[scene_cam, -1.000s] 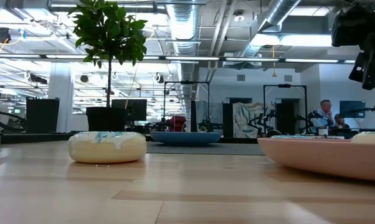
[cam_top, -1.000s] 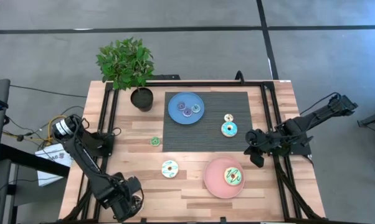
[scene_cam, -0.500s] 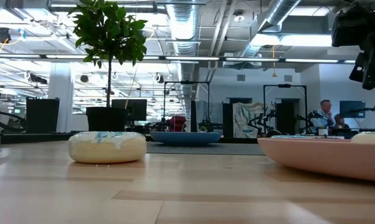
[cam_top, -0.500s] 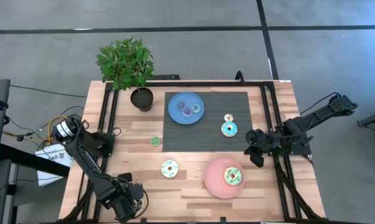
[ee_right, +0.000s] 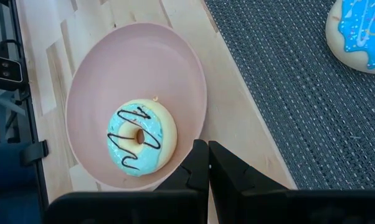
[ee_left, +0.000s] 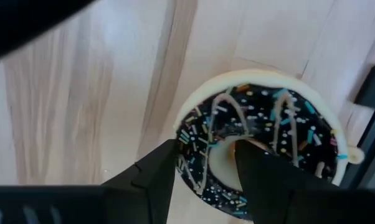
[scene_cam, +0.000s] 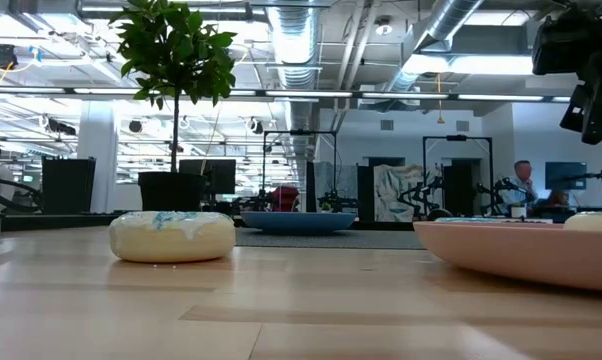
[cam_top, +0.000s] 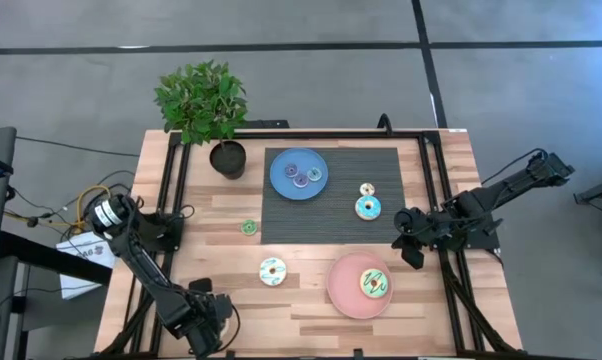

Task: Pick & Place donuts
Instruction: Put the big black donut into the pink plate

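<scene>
My left gripper is at the table's near left corner, open, above a dark brown sprinkled donut that lies flat on the wood. One finger stands in the donut's hole and the other outside its rim. In the high view the gripper hides this donut. My right gripper is shut and hovers by the mat's right edge. A pale blue iced donut lies on the pink plate. A cream donut and a tiny green one lie on the wood. A light blue donut and a tiny beige one lie on the mat. My left gripper straddles the dark brown donut's ring wall from above, one finger in the hole and one finger outside the rim. The donut lies flat on the table. Whether the fingers touch it, I cannot tell.
A blue plate with tiny donuts sits on the dark mat. A potted plant stands at the far left of the mat. Black frame rails run along the table's left and right sides. Bare wood lies between the cream donut and the left gripper.
My left gripper has turned and come down a little, staying over nearly the same spot on the table. The right arm and the donuts have kept still.
</scene>
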{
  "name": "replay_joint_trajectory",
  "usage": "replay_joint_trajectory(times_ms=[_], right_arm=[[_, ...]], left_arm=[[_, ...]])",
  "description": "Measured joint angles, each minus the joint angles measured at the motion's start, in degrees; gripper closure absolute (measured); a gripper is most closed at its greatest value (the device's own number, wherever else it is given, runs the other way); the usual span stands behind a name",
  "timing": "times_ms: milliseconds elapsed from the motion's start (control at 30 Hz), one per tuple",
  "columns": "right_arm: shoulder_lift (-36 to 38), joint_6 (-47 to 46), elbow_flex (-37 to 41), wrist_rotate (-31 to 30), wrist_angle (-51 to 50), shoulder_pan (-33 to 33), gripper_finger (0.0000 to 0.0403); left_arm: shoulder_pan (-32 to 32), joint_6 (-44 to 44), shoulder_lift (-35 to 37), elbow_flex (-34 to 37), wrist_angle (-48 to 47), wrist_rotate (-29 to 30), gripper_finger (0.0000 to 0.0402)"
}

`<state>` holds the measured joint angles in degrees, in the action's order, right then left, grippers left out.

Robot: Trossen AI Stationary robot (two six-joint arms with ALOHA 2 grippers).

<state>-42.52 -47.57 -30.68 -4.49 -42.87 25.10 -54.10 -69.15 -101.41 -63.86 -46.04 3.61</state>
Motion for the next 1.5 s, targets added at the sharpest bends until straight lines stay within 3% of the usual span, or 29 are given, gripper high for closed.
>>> replay_joint_trajectory(times_ms=[1033, 1367, 1500], right_arm=[[0.0, 0.97, 0.0, -0.02, 0.02, 0.0, 0.0402], [0.0, 1.51, 0.0, -0.02, 0.02, 0.0, 0.0402], [0.0, 1.51, 0.0, -0.02, 0.0, 0.0, 0.0402]], left_arm=[[-0.19, -3.01, 0.09, 2.19, 3.56, 0.03, 0.0247], [-0.01, -3.36, 0.09, 2.2, 3.92, 0.0, 0.0333], [-0.01, -4.33, 0.09, 2.21, 4.11, -0.13, 0.035]])
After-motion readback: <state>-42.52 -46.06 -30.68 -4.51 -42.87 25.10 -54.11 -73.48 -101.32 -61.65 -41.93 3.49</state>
